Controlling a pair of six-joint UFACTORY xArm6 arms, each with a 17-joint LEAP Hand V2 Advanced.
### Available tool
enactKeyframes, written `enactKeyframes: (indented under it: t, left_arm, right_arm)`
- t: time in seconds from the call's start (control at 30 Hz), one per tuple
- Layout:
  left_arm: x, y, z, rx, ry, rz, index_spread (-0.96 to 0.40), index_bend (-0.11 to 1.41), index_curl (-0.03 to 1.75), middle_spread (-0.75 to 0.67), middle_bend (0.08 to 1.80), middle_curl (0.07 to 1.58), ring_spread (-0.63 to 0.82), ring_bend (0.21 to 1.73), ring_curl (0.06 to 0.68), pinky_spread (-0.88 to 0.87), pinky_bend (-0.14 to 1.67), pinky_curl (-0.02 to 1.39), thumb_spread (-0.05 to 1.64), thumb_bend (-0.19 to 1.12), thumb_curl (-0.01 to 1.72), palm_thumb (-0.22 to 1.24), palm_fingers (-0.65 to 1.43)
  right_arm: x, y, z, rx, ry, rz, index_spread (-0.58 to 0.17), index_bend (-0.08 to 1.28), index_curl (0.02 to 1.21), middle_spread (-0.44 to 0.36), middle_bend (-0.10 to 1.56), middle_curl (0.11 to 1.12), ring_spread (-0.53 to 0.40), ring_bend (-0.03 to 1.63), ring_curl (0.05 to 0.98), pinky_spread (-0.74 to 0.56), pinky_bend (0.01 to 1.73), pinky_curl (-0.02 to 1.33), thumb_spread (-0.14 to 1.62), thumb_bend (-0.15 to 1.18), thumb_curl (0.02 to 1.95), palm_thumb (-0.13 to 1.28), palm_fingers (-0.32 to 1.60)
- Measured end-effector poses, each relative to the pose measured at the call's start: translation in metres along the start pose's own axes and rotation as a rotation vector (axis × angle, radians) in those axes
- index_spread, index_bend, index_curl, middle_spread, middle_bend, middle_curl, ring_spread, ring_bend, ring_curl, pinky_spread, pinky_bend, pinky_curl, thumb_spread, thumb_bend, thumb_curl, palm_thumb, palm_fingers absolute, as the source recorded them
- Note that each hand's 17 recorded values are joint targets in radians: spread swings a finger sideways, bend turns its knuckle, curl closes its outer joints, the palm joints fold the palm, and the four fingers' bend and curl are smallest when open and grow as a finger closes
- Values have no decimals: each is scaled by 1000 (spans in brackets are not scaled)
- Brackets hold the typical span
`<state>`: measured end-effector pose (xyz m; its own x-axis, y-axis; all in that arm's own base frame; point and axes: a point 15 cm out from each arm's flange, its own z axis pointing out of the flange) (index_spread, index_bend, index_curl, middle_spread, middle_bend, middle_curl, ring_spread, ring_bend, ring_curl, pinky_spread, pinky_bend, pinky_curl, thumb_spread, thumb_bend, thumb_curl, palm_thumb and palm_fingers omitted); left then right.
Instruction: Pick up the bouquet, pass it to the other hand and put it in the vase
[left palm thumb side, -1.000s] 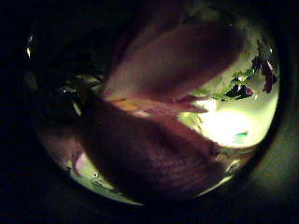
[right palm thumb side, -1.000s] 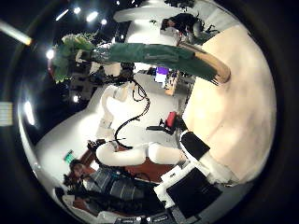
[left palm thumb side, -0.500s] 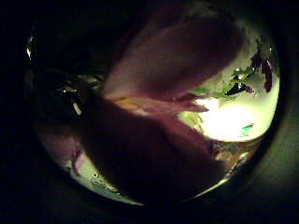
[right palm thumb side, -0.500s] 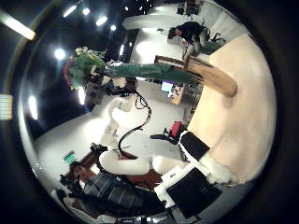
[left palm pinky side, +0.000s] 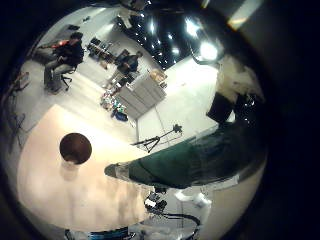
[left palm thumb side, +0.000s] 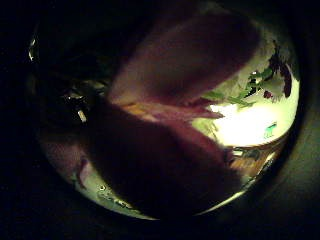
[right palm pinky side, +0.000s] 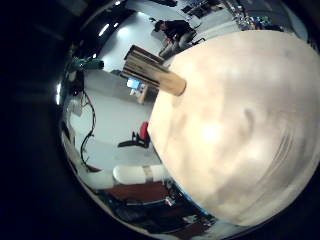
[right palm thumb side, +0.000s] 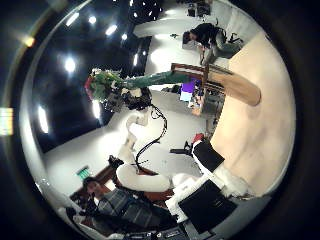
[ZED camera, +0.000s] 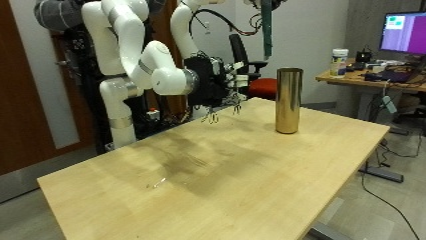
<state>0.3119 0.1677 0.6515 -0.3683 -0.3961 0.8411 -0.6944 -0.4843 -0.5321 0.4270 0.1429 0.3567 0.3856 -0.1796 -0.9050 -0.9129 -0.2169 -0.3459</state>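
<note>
1 vase (ZED camera: 288, 100) on table (ZED camera: 240, 190); 1 bouquet (ZED camera: 268, 35) in L hand (right palm thumb side: 133, 95); R hand (ZED camera: 213, 86) slack.

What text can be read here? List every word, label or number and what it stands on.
Tall gold cylindrical metal vase: no print visible.
Purple-lit monitor screen behind the light wooden table: whatever it shows is too small to read.
No other readable text in any view.
</note>
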Motion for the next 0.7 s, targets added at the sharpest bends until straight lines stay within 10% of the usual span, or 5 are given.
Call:
enactKeyframes:
  t: [0.7]
  left_arm:
    - [-53,-20,-5,7,-71,-44,-637,352,1455,-666,936,1235,-409,1456,627,-535,1206,841,220,-22,923,1148,1064]
  right_arm:
    - [19,1,-12,4,-20,32,-275,142,190,216,169,221,273,334,257,442,418,327,984,-21,435,855,-68]
